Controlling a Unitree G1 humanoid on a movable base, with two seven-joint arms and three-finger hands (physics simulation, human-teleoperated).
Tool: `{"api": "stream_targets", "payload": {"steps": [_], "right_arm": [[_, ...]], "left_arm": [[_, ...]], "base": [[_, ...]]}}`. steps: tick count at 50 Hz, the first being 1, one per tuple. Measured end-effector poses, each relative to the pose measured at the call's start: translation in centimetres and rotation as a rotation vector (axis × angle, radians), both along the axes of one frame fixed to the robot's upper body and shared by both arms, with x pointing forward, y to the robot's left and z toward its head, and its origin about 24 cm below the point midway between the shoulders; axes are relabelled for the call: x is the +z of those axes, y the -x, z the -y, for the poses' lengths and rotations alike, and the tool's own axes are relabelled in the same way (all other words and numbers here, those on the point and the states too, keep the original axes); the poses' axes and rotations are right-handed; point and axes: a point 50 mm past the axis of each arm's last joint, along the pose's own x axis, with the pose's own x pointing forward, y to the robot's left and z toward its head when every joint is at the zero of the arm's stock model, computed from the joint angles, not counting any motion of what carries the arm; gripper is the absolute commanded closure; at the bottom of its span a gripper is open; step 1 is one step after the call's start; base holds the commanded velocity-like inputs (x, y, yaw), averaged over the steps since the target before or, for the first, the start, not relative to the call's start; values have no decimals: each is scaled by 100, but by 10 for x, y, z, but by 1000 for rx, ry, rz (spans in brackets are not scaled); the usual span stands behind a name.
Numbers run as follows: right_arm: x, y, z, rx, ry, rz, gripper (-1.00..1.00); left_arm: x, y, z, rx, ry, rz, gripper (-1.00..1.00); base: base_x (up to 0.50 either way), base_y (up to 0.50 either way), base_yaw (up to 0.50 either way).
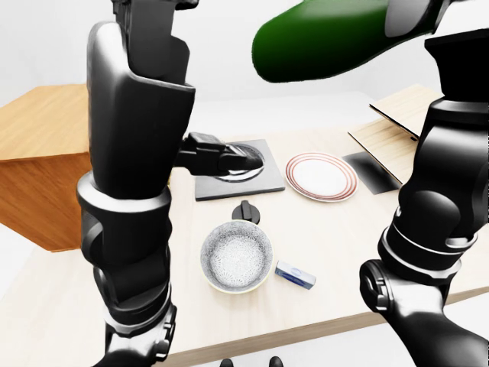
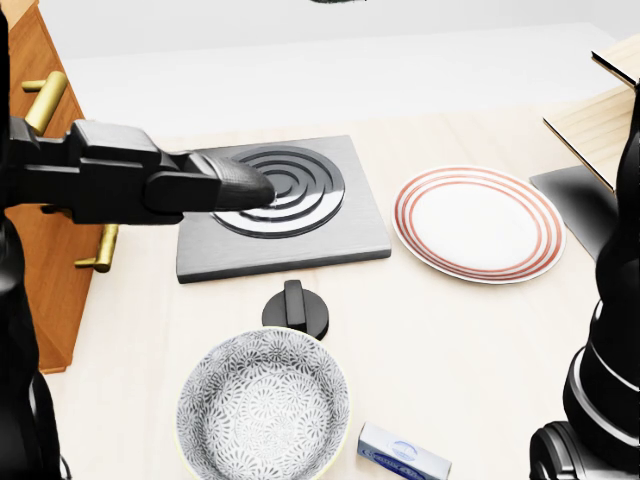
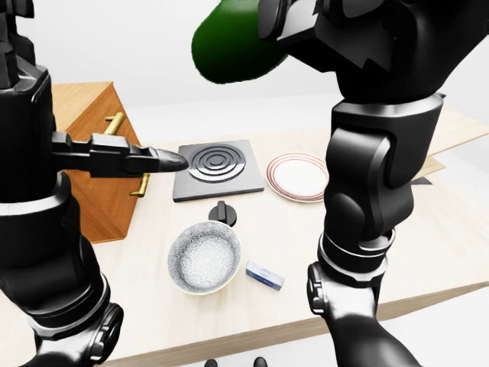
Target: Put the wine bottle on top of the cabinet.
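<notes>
The green wine bottle [image 1: 328, 38] is held high at the top of both eye views, tilted, its base pointing left. My right hand [image 3: 294, 23] is shut round it near the top edge; the neck is hidden. The wooden cabinet [image 3: 88, 115] with brass handles [image 2: 45, 100] stands at the left, on the table. My left hand [image 2: 250, 188] is empty, its fingers stretched out straight over the left part of the hob plate [image 2: 330, 235].
On the light table [image 2: 480, 340] lie the grey hob plate, a black knob [image 2: 295, 308], a red-ringed plate [image 2: 478, 222], a patterned bowl [image 2: 262, 405] and a small blue box [image 2: 400, 455]. A wooden shelf [image 1: 405, 115] and a dark mat [image 2: 585, 205] are at the right.
</notes>
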Motion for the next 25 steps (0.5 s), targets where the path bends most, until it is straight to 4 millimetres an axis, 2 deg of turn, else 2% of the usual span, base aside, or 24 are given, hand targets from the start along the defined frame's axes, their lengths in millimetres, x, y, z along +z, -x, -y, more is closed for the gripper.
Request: {"api": "stream_targets", "payload": {"steps": [13,25], "right_arm": [[-3,1,-3,2,13,5,100],[-4,2,-3,-3,18,9,100]], "left_arm": [[-4,-50,13,113,19,-167,-100],[-11,-76,23,120,35,-258,-100]], "base": [[0,0,0],[0,0,0]]}}
